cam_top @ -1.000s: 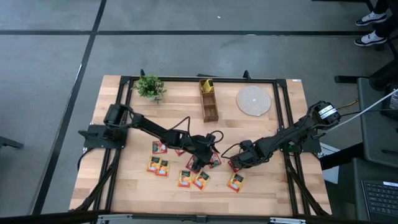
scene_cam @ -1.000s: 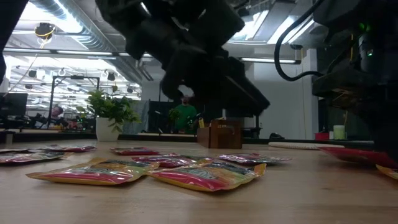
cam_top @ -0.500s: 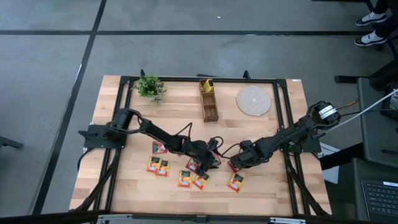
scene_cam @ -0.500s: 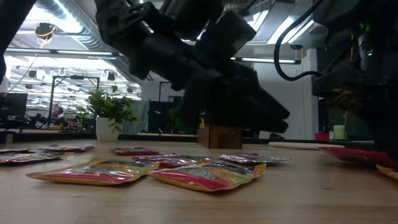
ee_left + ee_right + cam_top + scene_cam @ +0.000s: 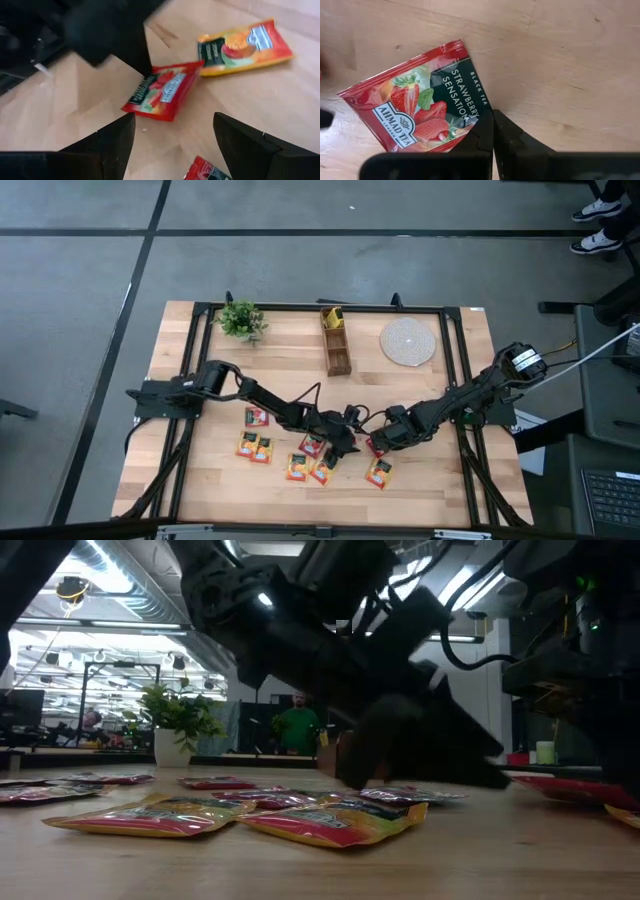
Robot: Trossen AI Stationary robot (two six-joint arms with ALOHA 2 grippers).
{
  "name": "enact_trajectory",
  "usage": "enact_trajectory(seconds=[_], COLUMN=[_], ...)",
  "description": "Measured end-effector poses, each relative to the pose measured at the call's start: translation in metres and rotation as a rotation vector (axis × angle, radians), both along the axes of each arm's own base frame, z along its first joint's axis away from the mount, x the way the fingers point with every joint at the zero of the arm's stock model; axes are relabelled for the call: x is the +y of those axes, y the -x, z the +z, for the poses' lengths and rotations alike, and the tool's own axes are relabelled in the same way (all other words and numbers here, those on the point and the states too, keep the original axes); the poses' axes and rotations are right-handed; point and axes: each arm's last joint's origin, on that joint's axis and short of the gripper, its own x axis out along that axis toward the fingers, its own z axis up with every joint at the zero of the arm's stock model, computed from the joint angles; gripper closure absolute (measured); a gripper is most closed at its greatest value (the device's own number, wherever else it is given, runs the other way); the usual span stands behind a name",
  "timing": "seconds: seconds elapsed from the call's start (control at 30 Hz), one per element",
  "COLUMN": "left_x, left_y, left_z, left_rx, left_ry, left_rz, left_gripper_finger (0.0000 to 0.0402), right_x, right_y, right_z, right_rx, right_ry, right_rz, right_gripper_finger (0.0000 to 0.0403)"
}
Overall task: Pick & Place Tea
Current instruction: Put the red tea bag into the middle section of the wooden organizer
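On the pale planked wooden counter [image 5: 200, 470] a leafy green potted plant [image 5: 241, 319] sits at the far left corner. My left gripper [image 5: 347, 442] reaches low over the middle of the counter, its jaws spread wide apart and holding nothing, hovering among flat, glossy square tea sachets [image 5: 297, 467] scattered in orange, yellow and red. Behind them stands a narrow brown wooden box [image 5: 336, 342], and farther right a round pale woven mat [image 5: 407, 341]. My right gripper [image 5: 492, 131] holds between its closed jaws the edge of a crinkly red strawberry sachet [image 5: 422, 116] raised slightly off the wood, just beside the left gripper.
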Motion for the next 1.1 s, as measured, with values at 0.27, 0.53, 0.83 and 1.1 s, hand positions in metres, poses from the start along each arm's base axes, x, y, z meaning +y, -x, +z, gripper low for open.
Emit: enact_trajectory(seconds=[0.27, 0.53, 0.83, 1.1], left_x=[-0.002, -0.002, -0.003, -0.003], left_y=[-0.011, -0.013, -0.013, -0.014], left_z=[-0.01, -0.007, -0.008, -0.009], left_rx=[-0.018, -0.054, -0.059, -0.08], left_ry=[-0.039, -0.051, -0.07, -0.116], left_rz=[0.001, -0.007, -0.041, -0.087], left_gripper_finger=[0.0137, 0.0138, 0.0196, 0.0257], right_x=[0.0, 0.0, 0.0, 0.0], right_y=[0.0, 0.0, 0.0, 0.0], right_z=[0.0, 0.0, 0.0, 0.0], right_rx=[-0.001, -0.002, -0.002, -0.001], right_ry=[0.002, 0.006, 0.007, 0.007], right_rz=[0.0, 0.0, -0.001, -0.011], right_gripper_finger=[0.0399, 0.0399, 0.0399, 0.0399])
